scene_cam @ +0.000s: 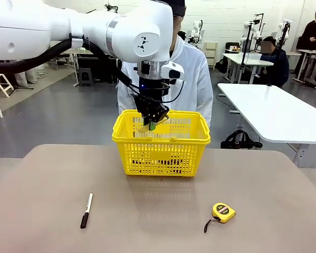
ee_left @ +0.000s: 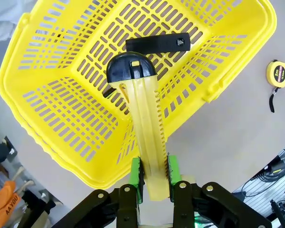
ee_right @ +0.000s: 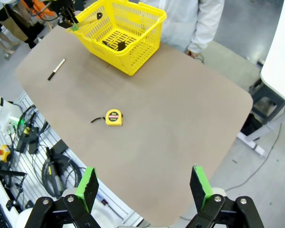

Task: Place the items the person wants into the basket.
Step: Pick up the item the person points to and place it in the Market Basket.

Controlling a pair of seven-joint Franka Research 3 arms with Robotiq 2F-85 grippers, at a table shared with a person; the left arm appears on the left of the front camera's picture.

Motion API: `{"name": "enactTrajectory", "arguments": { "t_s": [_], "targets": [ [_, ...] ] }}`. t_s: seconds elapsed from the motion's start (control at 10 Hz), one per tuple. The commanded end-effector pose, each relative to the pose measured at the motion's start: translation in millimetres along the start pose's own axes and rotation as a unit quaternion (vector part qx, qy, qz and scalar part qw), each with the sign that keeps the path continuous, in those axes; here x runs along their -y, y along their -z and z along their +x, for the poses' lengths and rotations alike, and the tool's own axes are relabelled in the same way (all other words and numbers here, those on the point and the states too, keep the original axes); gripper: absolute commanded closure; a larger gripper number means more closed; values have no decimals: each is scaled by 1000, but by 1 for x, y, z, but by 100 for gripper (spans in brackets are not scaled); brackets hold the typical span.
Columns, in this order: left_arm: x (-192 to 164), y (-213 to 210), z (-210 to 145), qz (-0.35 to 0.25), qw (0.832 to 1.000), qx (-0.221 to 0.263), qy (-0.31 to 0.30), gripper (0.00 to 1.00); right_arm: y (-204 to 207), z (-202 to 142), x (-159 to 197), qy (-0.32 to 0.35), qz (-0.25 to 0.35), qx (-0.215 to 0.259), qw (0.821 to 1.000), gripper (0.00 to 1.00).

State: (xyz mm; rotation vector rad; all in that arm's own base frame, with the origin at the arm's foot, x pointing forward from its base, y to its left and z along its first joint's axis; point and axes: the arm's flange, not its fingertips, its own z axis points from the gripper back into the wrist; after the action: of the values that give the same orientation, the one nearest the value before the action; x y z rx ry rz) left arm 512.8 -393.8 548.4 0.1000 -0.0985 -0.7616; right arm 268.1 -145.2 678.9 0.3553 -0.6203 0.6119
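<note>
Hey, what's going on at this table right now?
The left end effector holds a yellow utility knife over the yellow basket, where a black object already lies. The right end effector is open, high above the table. A marker and tape measure lie on the table; the person stands behind.

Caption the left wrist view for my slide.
Left gripper holds the yellow utility knife over the yellow basket.

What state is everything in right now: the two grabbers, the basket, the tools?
Left gripper: shut on the long yellow utility knife, above the basket.
Right gripper: jaws open, empty.
Yellow plastic lattice basket: upright, a black object inside.
White-and-black marker: lying flat.
Round yellow tape measure: on the table.
</note>
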Motion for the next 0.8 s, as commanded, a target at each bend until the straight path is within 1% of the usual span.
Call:
{"name": "enactTrajectory", "arguments": {
  "t_s": [0.0,0.2,0.3,0.4,0.5,0.6,0.7],
  "targets": [
    [1,-2,-9,5,1000,-4,-6,100,2,0,1,-5,9,4,1000,0],
    [1,-2,-9,5,1000,-4,-6,100,2,0,1,-5,9,4,1000,0],
    [0,-2,-1,1,1000,1,0,73,2,0,1,-5,9,4,1000,0],
    [-6,8,8,2,999,3,34,73,2,0,1,-5,9,4,1000,0],
    [-14,13,16,-12,997,8,77,73,2,0,1,-5,9,4,1000,0],
    [-21,16,25,-1,993,21,116,73,2,0,1,-5,9,4,1000,0],
    [-22,20,30,6,988,21,150,73,2,0,1,-5,9,4,1000,0]
  ]
}}
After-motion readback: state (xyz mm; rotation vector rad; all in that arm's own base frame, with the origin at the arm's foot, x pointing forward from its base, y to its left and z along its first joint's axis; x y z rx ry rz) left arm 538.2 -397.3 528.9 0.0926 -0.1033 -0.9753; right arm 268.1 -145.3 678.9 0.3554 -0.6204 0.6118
